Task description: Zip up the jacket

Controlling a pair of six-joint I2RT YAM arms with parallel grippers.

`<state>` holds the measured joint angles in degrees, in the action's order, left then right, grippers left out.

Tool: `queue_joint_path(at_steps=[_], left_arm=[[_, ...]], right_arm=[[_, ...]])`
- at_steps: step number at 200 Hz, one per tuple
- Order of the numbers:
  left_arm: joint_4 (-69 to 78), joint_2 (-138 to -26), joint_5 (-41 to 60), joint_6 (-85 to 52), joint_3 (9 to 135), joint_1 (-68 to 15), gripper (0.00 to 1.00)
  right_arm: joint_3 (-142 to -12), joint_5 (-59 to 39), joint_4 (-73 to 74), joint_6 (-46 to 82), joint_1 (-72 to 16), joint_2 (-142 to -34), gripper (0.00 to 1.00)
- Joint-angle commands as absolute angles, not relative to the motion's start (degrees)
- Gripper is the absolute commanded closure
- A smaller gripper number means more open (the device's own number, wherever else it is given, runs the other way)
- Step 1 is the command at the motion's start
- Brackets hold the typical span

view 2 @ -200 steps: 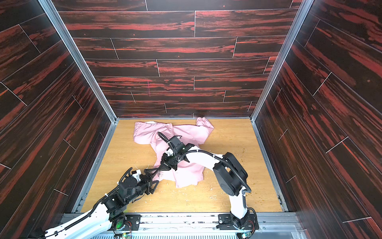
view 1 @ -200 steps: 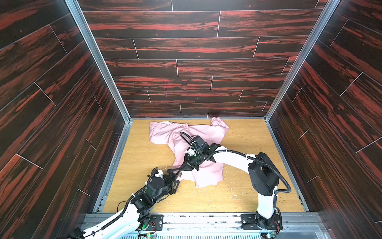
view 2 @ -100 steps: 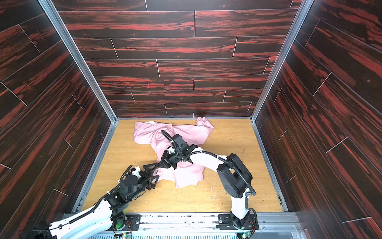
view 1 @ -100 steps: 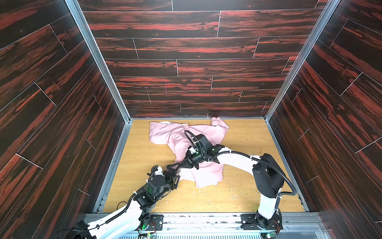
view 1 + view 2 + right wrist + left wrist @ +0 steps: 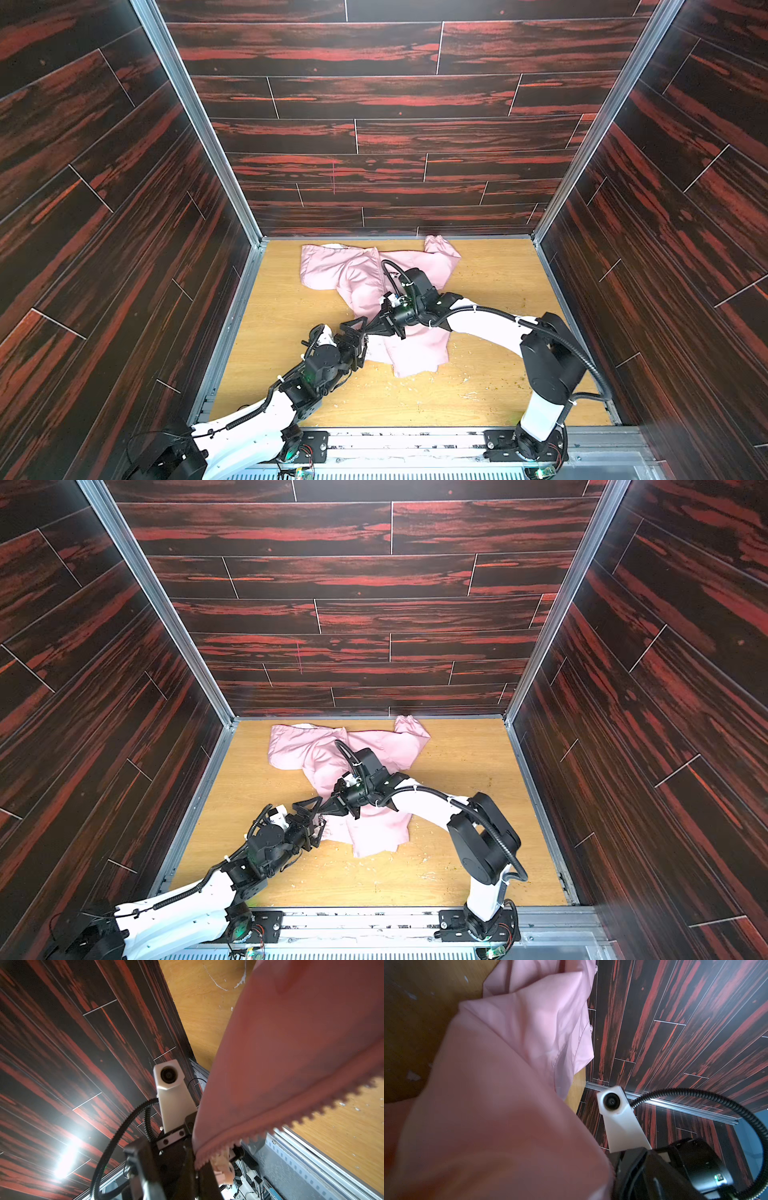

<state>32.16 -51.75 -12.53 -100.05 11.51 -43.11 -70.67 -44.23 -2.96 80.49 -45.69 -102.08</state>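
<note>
- The left claw, low in the middle of both top views, stands wide at the bottom edge of the jacket, where paler lining shows. I cannot tell whether either finger touches cloth. If it closes a little off the mark, I judge it would take a fold of loose cloth instead of the zipper's bottom end, and the two halves would never seat.
- Just to its right, the right claw is pinched shut on the jacket's front edge. In the right wrist view the zipper teeth run from that pinch toward the right edge of the frame. The cloth looks thin and slick, so a sideways tug could slide it out of such a narrow pinch and let the toothed edge drop slack.
- The two claws sit tip to tip. Any small reach by either could knock the other and jolt the held edge loose.
- A small pale piece near the bottom middle of the right wrist view may be the slider, but it is too blurred to say. Pulling on the wrong part would only stretch the tape.
- The jacket lies on the wooden table, mid-frame in both top views, with its sleeves spread toward the back wall and its lower half under the right arm. Nothing pins it down, so a pull along the zipper could drag the whole garment, and the arm could catch a fold.
</note>
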Motion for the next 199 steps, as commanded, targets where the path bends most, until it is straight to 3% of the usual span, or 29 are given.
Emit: queue_joint_path(at_steps=[1, 77, 199], left_arm=[[31.6, -50.5, -14.9, -99.2, 12.1, -43.2, 0.13], [35.3, -50.9, -12.1, -94.9, 13.0, -43.2, 0.41], [35.3, -51.8, -5.2, -92.6, 14.5, -43.2, 0.67]], right_arm=[[-69.7, -45.6, -3.6, 79.8, -45.0, -98.4, 1.00], [-68.8, -45.2, -6.0, 77.5, -43.3, -97.4, 1.00], [-69.2, -44.4, -6.2, 77.2, -42.4, -97.5, 1.00]])
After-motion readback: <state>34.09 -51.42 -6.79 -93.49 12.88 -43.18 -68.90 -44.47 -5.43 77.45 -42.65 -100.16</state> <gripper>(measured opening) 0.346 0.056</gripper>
